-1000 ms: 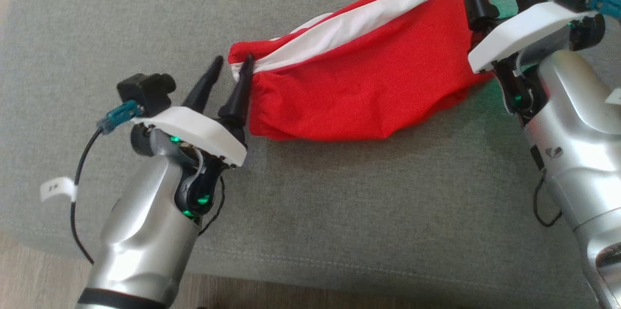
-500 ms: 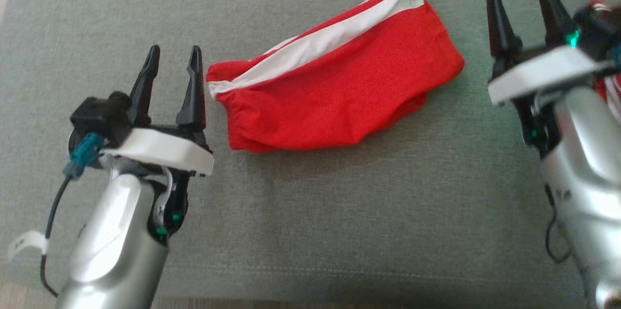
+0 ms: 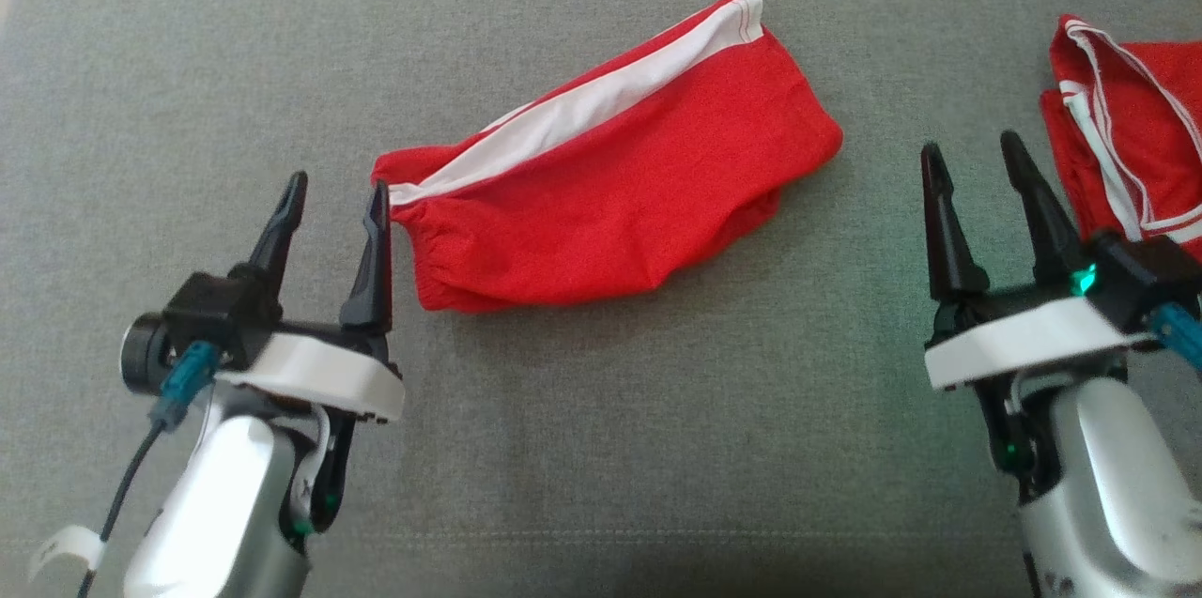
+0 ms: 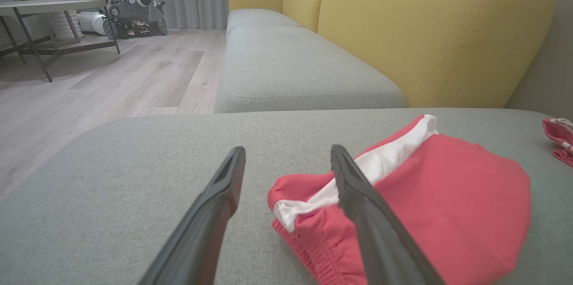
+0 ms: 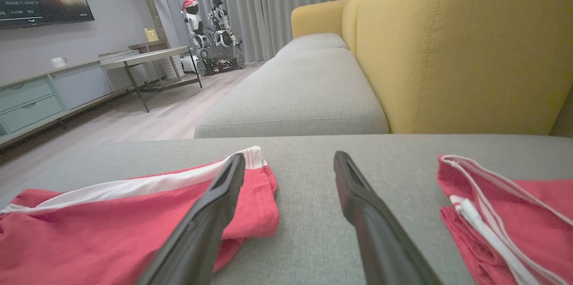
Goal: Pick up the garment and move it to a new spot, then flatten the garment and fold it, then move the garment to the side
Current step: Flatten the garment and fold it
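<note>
Both pairs of jaws are standing wide, gripping nothing. The left gripper (image 3: 338, 187), with two long tapered dark fingers, is hovering just beside the gathered waistband end of the folded red knit garment with a white side stripe (image 3: 610, 204). The garment is lying slantwise on the grey woven sofa cushion (image 3: 601, 448). The right gripper (image 3: 970, 147) is pointing forward between that garment and a rumpled red cloth with white piping (image 3: 1127, 138). Both silver forearms are angling up from the lower corners.

Grey woven-fabric sofa cushion (image 3: 601, 448) in foreground; mustard-yellow upholstered backrest (image 5: 456, 48) at 2 o'clock. Pale wood-plank floor (image 5: 170, 119) at 10 o'clock, grey pleated curtains (image 5: 277, 3) at 12.
</note>
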You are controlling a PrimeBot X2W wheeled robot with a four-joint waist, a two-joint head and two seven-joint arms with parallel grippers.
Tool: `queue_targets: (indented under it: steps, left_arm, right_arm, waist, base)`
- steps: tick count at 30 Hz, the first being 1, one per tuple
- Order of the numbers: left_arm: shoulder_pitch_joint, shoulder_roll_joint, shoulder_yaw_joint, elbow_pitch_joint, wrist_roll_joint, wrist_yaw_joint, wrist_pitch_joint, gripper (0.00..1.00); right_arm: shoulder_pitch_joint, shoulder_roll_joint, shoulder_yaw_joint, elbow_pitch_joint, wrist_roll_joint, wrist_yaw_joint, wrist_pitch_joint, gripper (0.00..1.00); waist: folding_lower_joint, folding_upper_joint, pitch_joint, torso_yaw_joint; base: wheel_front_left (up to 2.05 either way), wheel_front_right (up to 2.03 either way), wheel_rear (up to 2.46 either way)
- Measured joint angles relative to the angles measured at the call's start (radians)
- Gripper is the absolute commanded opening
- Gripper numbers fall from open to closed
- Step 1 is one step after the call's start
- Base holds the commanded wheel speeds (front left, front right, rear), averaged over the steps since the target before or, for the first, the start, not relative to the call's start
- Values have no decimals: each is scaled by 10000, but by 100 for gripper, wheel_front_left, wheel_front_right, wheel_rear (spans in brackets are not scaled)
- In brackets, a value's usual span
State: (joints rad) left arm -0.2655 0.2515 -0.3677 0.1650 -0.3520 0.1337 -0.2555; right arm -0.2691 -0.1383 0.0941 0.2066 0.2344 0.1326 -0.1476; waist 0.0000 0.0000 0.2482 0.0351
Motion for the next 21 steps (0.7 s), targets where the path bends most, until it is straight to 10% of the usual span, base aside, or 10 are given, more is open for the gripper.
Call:
queue_targets:
  steps: [21]
  left_arm:
    - [233, 105, -71, -36, -27, 69, 73, 100]
  right_arm:
    - [754, 314, -426, -1461, -249, -2, 867, 100]
  waist:
    - [0, 0, 60, 0]
  base:
    - [0, 0, 0]
